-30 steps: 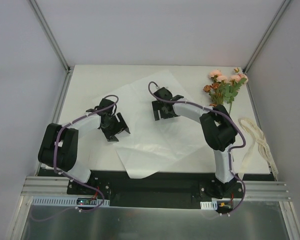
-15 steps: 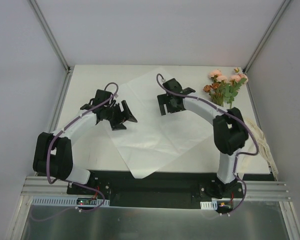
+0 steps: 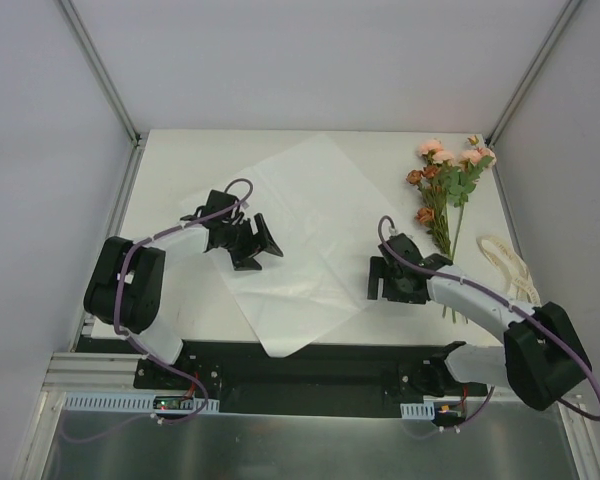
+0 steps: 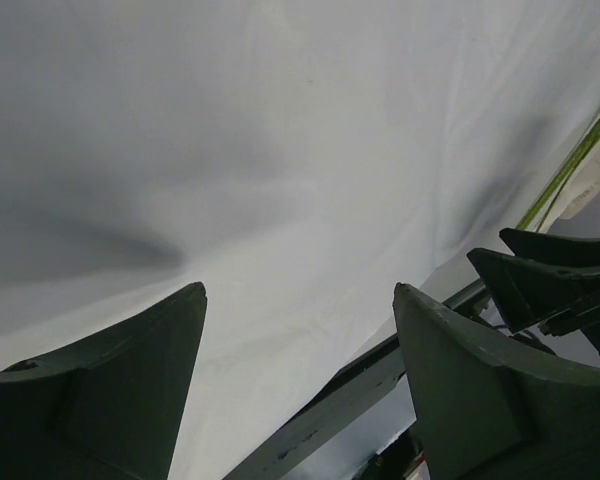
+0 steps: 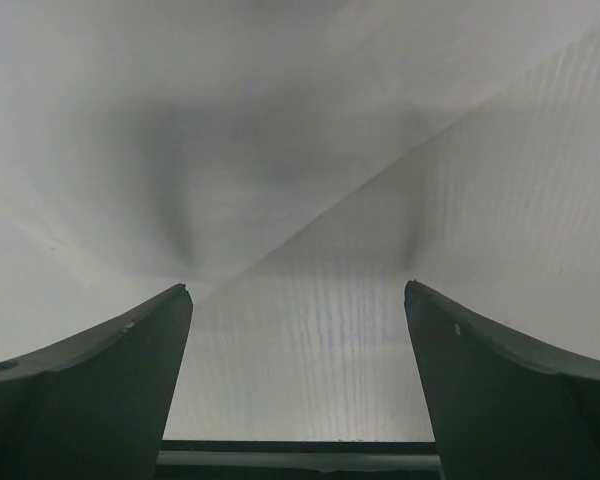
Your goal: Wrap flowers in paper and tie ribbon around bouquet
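Note:
The white paper [image 3: 300, 225] lies flat as a diamond in the middle of the table. The flowers [image 3: 446, 178] rest at the back right, stems pointing toward the near edge. To their right, by the table's edge, lies the cream ribbon [image 3: 510, 268]. My left gripper [image 3: 272, 241] hovers open over the paper's left half, and the paper [image 4: 280, 150] fills its wrist view. My right gripper [image 3: 373, 280] stands open at the sheet's near right edge; the paper's edge [image 5: 180, 120] runs diagonally before its empty fingers. Neither gripper holds anything.
Green stems [image 4: 570, 170] and the right gripper's dark fingers [image 4: 555, 285] show at the right of the left wrist view. The table's dark front rail [image 3: 310, 360] runs just below the paper's near corner. White walls enclose the table on three sides.
The right arm has swung from the back centre of the paper to its near right edge. The left gripper has shifted slightly right and farther back. The paper lies flatter.

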{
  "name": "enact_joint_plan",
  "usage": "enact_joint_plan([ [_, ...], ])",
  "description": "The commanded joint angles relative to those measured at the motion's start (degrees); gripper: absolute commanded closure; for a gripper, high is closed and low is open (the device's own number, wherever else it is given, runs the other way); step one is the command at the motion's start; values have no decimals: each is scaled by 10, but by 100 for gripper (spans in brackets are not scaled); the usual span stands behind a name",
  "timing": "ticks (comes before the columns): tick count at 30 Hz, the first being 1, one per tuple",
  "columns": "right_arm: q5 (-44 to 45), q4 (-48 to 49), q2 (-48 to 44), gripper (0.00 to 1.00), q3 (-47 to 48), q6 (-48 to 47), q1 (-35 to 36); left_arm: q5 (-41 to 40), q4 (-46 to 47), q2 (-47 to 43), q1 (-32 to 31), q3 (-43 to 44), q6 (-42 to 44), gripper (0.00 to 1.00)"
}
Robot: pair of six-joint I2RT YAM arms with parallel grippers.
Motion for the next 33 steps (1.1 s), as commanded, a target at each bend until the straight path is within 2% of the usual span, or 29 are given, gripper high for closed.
enact_joint_plan([
  [1,-12,82,-61,9,-44,59,-11,-18,46,-9,-8,-35,-18,24],
  [4,-38,120,-49,9,-53,66,-26,-35,55,-27,-8,-56,-17,24],
  [9,-93,195,23,9,-53,66,-46,-33,57,-77,-8,-80,-6,22],
  [13,-95,226,79,9,-19,37,-55,-34,54,-140,-8,-103,-2,20],
  [16,-95,227,116,9,9,10,-72,-19,48,-154,-8,-110,-2,20],
  [21,-95,194,151,9,67,-18,-105,-5,46,-144,-8,-112,1,20],
  [24,-86,158,153,9,87,-36,-111,12,46,-107,-16,-108,2,21],
  [29,-71,129,120,9,75,-46,-111,-29,50,-61,-77,-109,-16,24],
  [33,-128,149,138,9,68,-63,-112,-44,79,-37,-115,-123,-41,24],
])
